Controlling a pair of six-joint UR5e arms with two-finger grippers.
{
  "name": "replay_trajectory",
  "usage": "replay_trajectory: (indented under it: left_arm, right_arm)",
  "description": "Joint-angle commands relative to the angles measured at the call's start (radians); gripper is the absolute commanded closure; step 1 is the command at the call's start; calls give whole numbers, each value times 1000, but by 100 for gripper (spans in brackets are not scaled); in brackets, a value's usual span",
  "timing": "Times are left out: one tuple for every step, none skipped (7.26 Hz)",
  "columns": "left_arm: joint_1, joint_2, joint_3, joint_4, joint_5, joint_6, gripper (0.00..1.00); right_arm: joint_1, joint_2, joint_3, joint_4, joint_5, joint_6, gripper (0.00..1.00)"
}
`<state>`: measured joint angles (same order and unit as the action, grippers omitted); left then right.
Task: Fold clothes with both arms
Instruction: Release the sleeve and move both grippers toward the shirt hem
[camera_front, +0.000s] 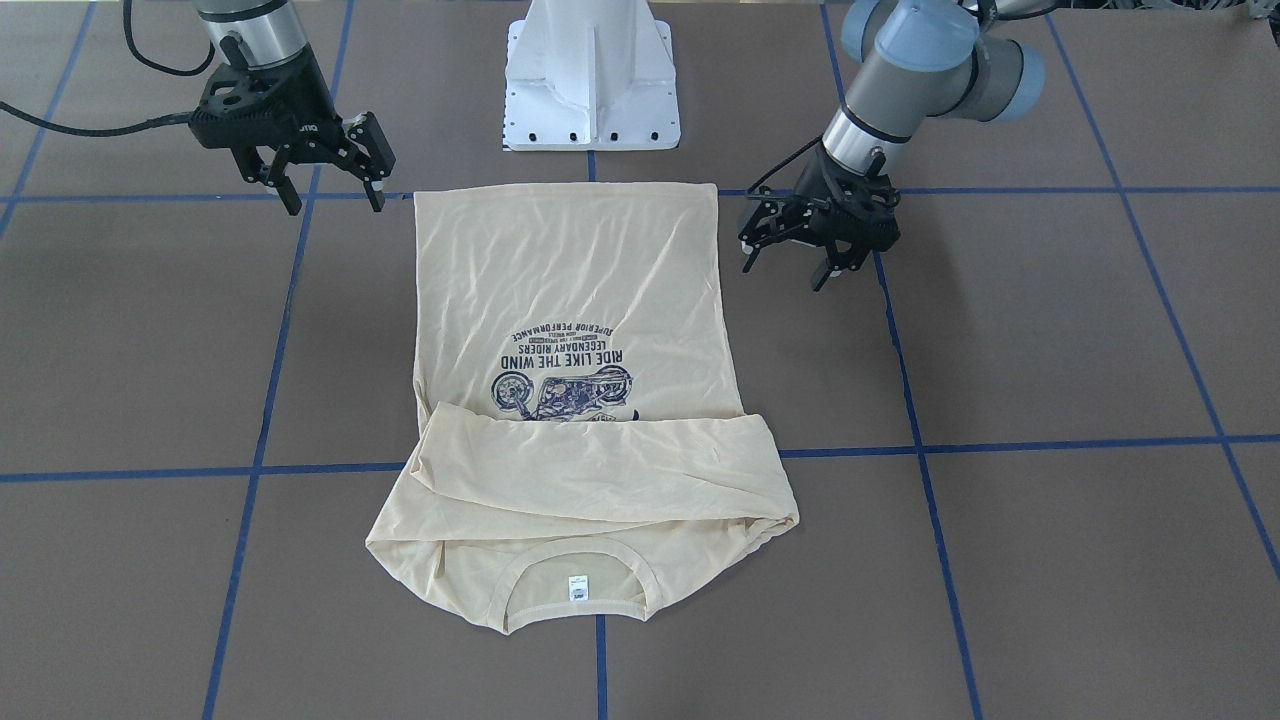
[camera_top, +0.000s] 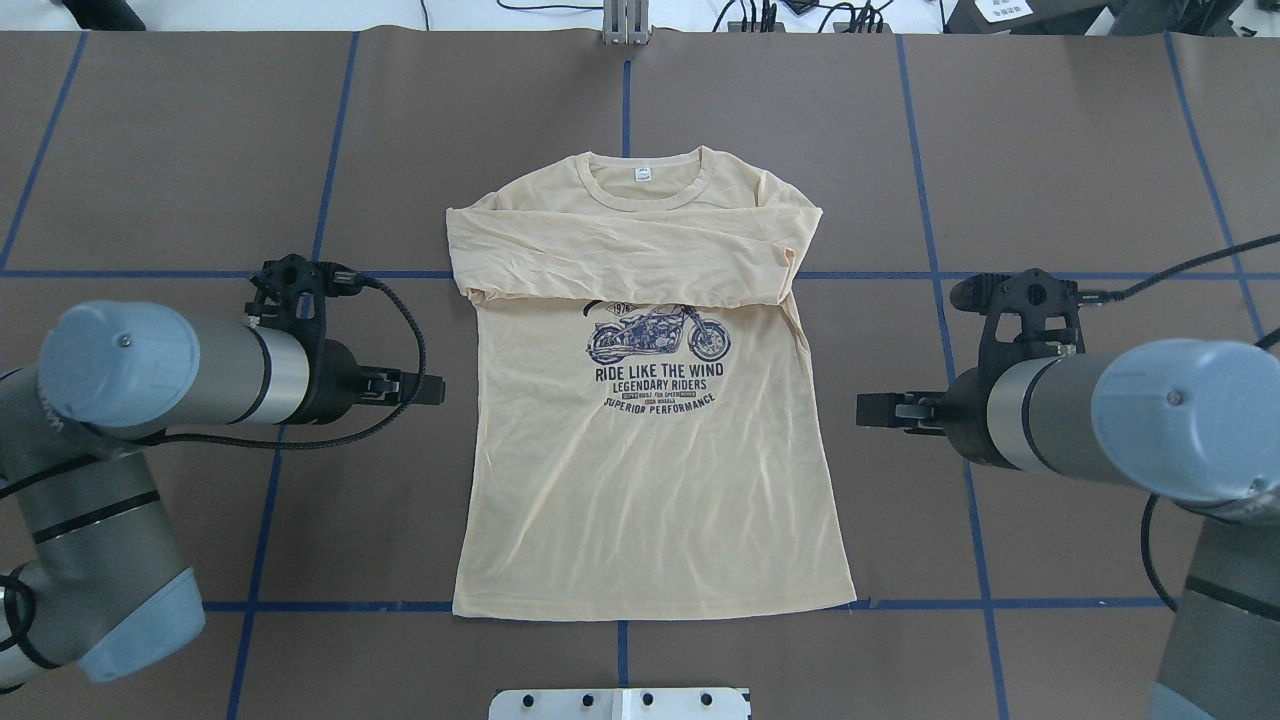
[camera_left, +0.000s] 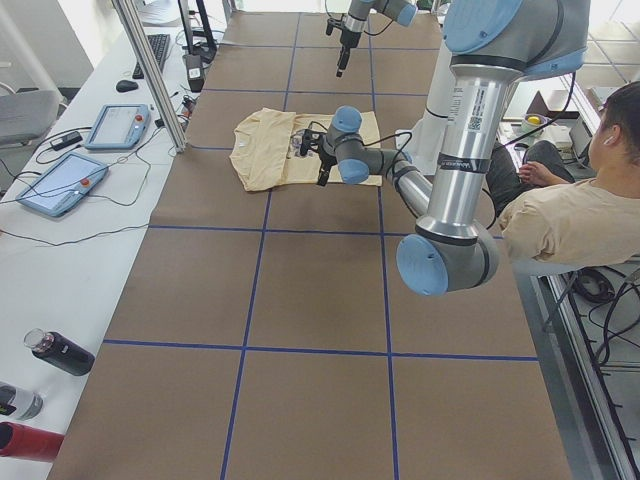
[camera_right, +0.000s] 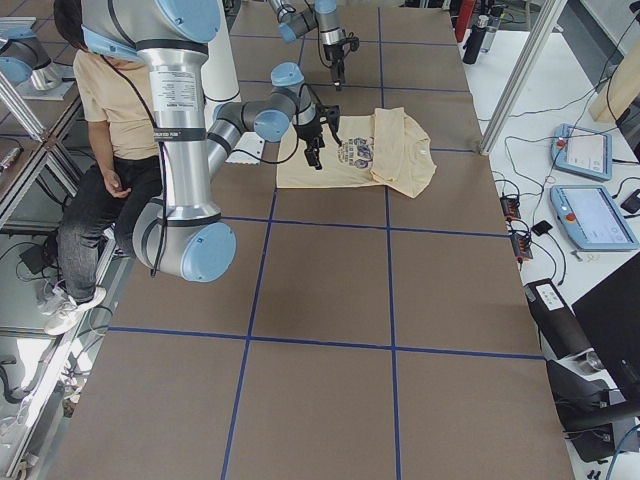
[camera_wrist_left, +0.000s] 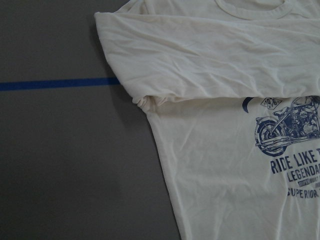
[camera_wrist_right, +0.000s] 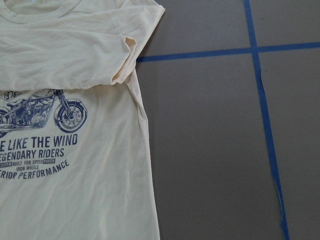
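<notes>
Shirt flat, long axis away from robot, neckline at far end.

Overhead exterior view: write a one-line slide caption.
Cream motorcycle-print shirt lies flat, sleeves folded across its chest, with the left gripper and right gripper open at either side.

The shirt is showing matt, creased cloth, ribbed at the neckline. Under the shirt, the table is looking matt and smooth. Beside the shirt, the left arm and right arm are gleaming: satin metal, smooth plastic caps.
</notes>
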<state>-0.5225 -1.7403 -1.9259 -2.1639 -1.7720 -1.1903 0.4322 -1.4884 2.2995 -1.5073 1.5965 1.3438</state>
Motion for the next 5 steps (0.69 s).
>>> replay_trajectory:
  left_arm:
    - [111,65,-13,-77,68,-148,0]
    - [160,65,-46,-56,69,-187,0]
    - [226,55,-97,51,85,-265,0]
    - [296,33,-125,118,132,-314,1]
    - [350,30,-117,133,161,-357,8]
  right_arm:
    - [-119,-29,20,1,-108,83,0]
    - [-124,-33,21,1,-112,83,0]
    - [-133,-55,21,1,-113,83,0]
    - [-141,-62,21,22,-119,83,0]
    - [-151,-84,21,62,-119,83,0]
